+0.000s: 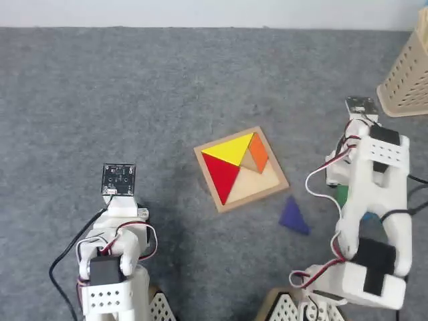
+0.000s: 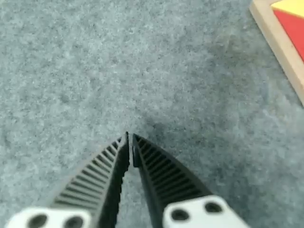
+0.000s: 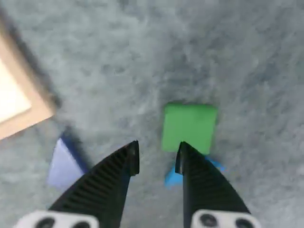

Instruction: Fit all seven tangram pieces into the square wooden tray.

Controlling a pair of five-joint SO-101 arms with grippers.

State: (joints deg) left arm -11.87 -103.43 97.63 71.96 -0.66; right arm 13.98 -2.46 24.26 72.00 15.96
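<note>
Basket [image 1: 408,73] far from tray [image 1: 255,196]; right tool [image 3: 158,146] open by green square [image 3: 189,127], left tool [image 2: 129,137] closed

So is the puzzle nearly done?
Not yet. The yellow triangle, red triangle and orange parallelogram already sit in the wooden tray. Nothing is being held: the right gripper hangs open by the green square, the left gripper shut over carpet. The green square, a light blue piece beside it and the purple triangle wait outside.
</note>
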